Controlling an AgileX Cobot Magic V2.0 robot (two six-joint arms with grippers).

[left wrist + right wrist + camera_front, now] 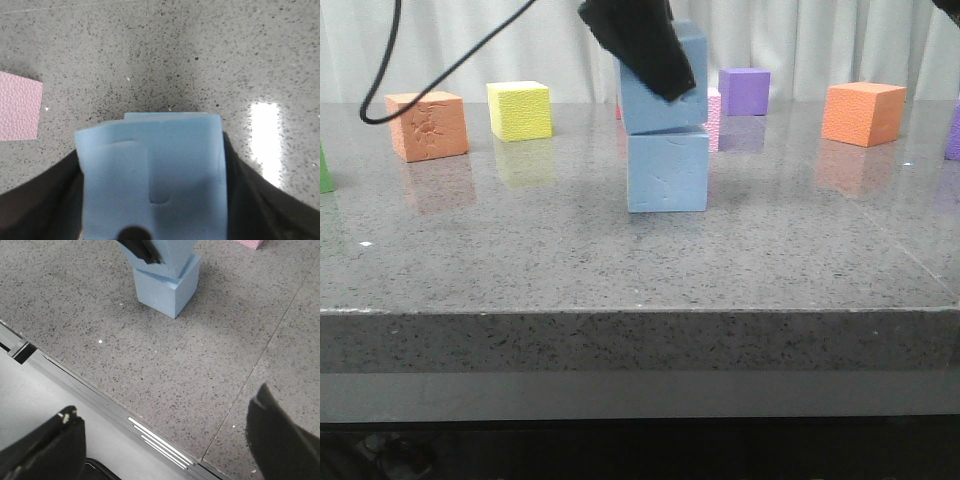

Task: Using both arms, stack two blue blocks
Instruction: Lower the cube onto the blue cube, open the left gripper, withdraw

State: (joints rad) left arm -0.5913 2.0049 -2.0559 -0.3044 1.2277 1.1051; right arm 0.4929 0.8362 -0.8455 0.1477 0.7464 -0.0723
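The two blue blocks stand in the middle of the table. The upper blue block (648, 108) rests on the lower blue block (667, 170), turned slightly askew. My left gripper (638, 40) comes down from above and is shut on the upper block. In the left wrist view the upper block (150, 170) fills the space between the black fingers (45, 205) of the left gripper (150, 150). A strip of the lower block (170, 116) shows past it. The right wrist view shows the stack (167, 287). My right gripper (162, 440) is open and empty over the table's front edge.
Behind the stack are a pink cube (714, 118) and a purple cube (744, 90). An orange cube (427, 125) and a yellow cube (520, 110) stand at the back left, another orange cube (863, 112) at the back right. A black cable (380, 80) hangs at the left.
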